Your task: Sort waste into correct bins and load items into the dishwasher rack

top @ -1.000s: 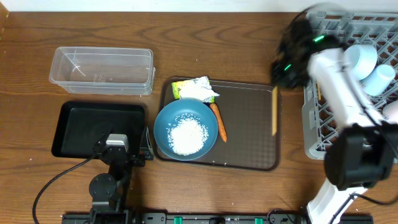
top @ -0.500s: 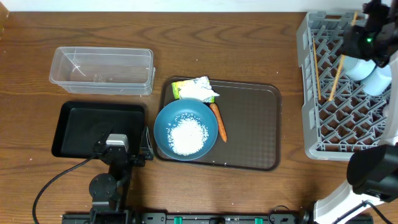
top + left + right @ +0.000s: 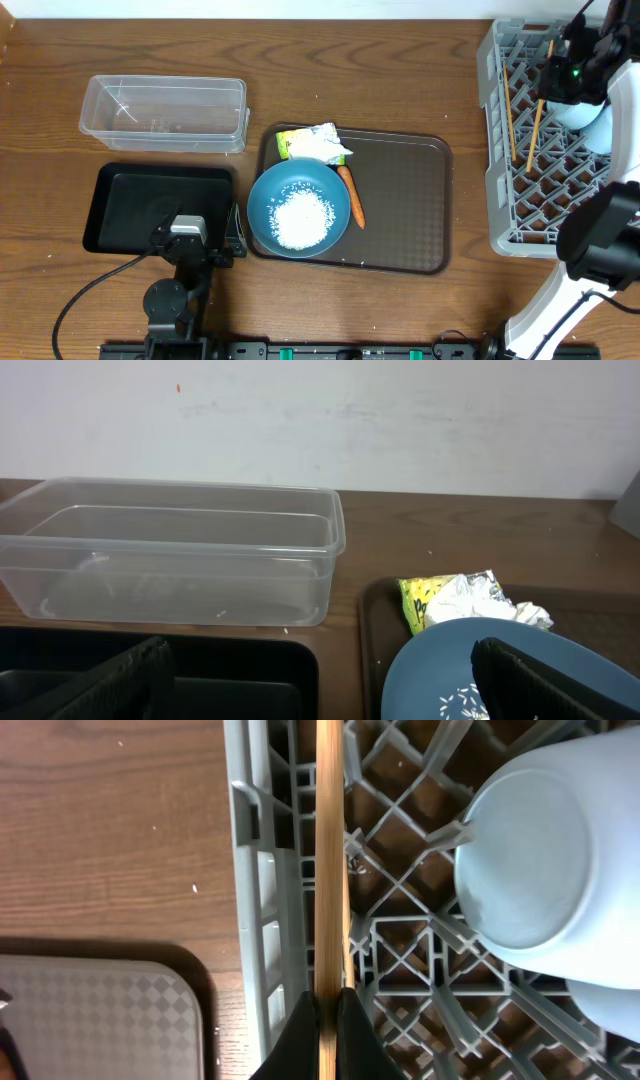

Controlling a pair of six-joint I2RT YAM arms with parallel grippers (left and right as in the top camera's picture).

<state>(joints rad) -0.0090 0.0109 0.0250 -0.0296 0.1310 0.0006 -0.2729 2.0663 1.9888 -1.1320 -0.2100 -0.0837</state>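
We see the right hand point(image 3: 327, 1010) pinched tight on one chopstick point(image 3: 330, 850), held lengthwise above the dishwasher rack point(image 3: 262, 920), presumably for laying beside the other chopstick point(image 3: 510, 110); the left hand point(image 3: 320, 685) rests spread wide, empty.

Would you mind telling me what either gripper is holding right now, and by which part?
The right gripper pinches a wooden chopstick near its middle; the left gripper is open and holds nothing.

Table point(image 3: 400, 60) viewed from above, container point(image 3: 170, 565) seen level from left wrist, rack point(image 3: 258, 920) seen close below right wrist, both shared overhead.
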